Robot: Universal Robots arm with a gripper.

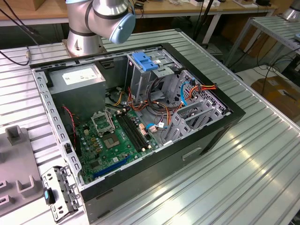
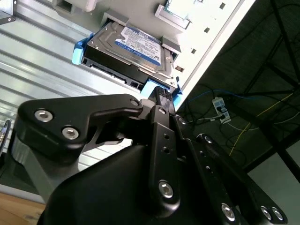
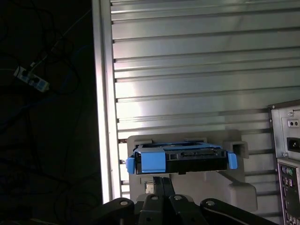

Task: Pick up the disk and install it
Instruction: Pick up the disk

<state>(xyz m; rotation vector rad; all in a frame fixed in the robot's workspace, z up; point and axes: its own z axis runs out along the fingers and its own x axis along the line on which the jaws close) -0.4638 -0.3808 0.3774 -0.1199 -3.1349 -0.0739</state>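
One disk [image 2: 131, 47] stood upright in a grey holder [image 3: 239, 190], and the holder sat on the ribbed metal table [image 3: 187, 70]. We saw the disk in both wrist views. Its white label [image 2: 140, 41] with the blue band faced sideways, and blue rails [image 3: 152, 161] sat on its sides. The black gripper [image 3: 162, 180] pointed at one end of the disk. Its two fingers looked pressed together, and they were not around the disk. The tips were right by the blue rail at that end, but we could not tell if they touched it. Past the table edge we saw a white power strip [image 3: 32, 79] down on the dark floor. In the exterior view, a big open computer case [image 1: 206, 136] lay on its side on a ribbed metal table. Inside it we saw a green board [image 1: 112, 140], a grey box [image 1: 77, 77] with a white sticker, a blue tab [image 1: 144, 62] on top of a tall metal cage [image 1: 140, 86], and many coloured wires [image 1: 161, 101]. The base of the silver arm [image 1: 101, 18] stood behind the case, near the grey box.
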